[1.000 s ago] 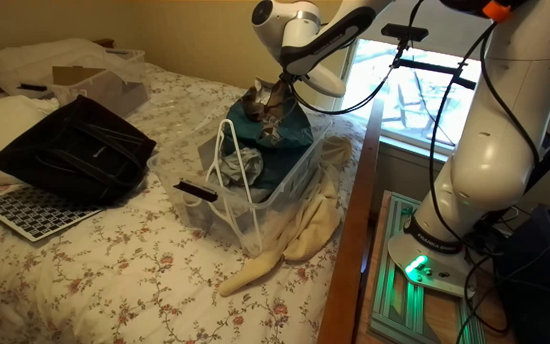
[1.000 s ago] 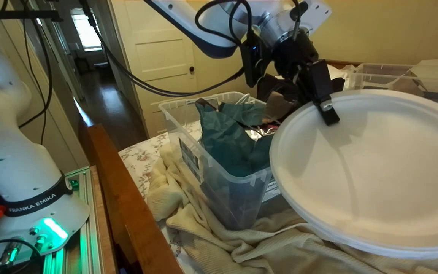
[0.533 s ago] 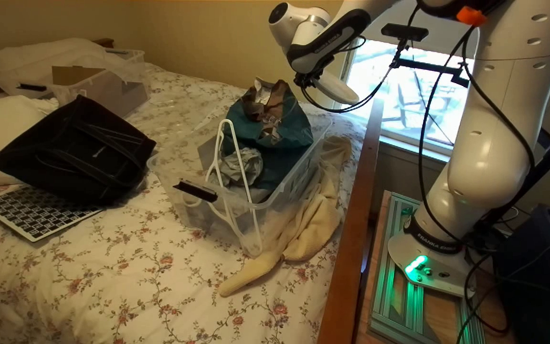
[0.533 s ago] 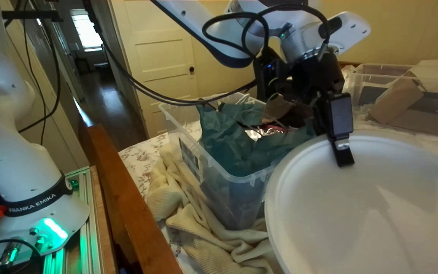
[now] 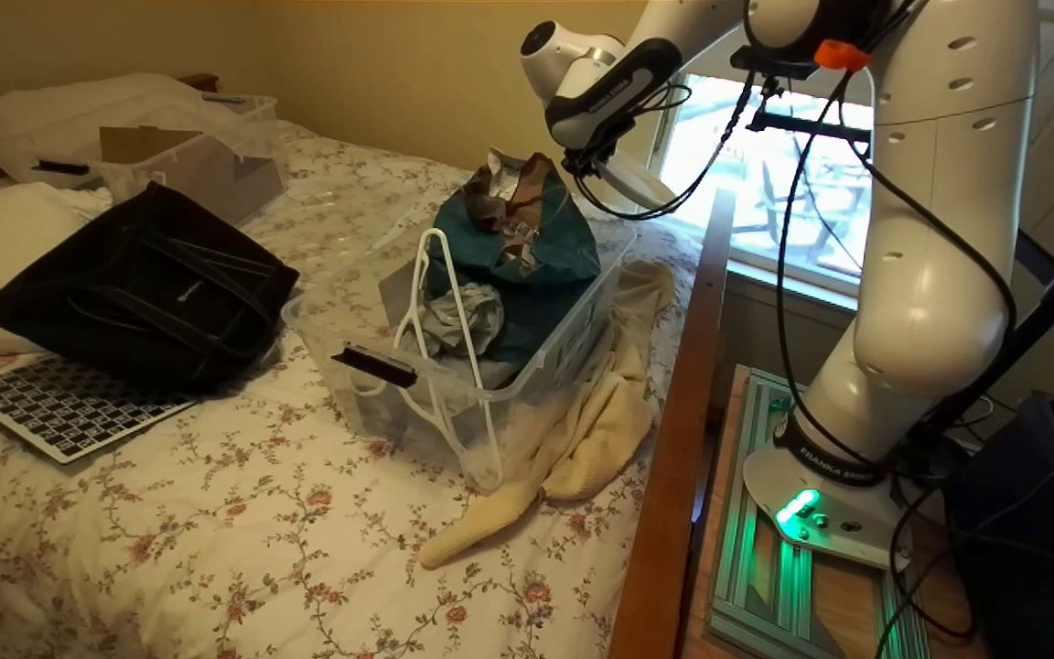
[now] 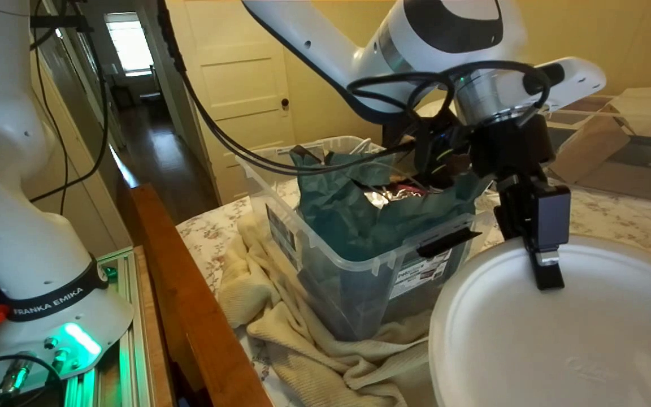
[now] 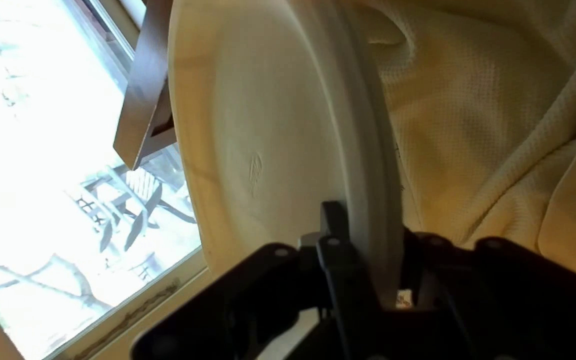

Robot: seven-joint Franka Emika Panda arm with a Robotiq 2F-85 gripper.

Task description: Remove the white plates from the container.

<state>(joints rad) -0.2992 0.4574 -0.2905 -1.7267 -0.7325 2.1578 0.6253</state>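
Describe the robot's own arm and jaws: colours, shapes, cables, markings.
The arm is white with smooth, rounded segments and dark panels. A black base band reads FRANKA EMIKA above a green light. Black cables loop alongside; the jaws are black and blocky.

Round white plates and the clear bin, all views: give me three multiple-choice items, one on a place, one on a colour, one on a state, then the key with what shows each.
1. Where are the smooth round white plates?
A. Outside the clear rectangular plastic bin
B. Inside it
C. Underneath it

2. What colour is the folded, waffle-textured cloth blanket beside the bin?
A. Red
B. Black
C. Pale cream

3. How does the black two-fingered hand stand?
A. Wide open, apart from the plates
B. Closed on the plates' rim
C. Shut on nothing

1: A, both exterior views show the plates past the bin's end.
2: C, its folds look cream in both exterior views.
3: B, the wrist view shows the rim pinched from both sides.
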